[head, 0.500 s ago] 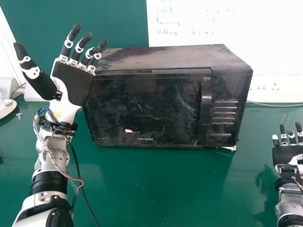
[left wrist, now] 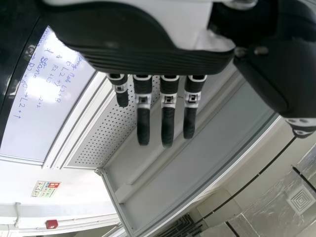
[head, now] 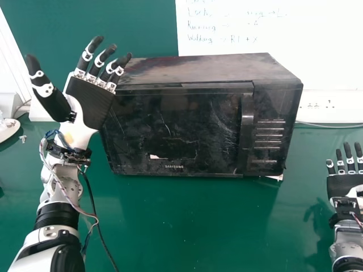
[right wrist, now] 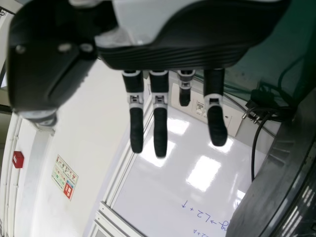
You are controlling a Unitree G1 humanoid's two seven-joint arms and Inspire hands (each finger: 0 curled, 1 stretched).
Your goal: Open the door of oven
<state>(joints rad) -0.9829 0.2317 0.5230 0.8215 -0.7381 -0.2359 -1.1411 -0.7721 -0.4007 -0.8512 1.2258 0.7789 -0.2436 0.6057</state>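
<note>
Black oven point(head: 210, 71) on the green table point(head: 181, 221), centre of the head view; door point(head: 176, 127) closed, its upright handle point(head: 247, 127) beside the control panel point(head: 269, 130). Left hand point(head: 91, 101) raised at the oven's left side, fingers extended and spread, thumb held out wide, nothing in its grasp; contact with the casing cannot be told. Right hand point(head: 345, 184) low at the head view's right edge, apart from the oven; fingers straight and separated, likewise holding nothing; writing-covered white board point(head: 238, 34) stands behind.
</note>
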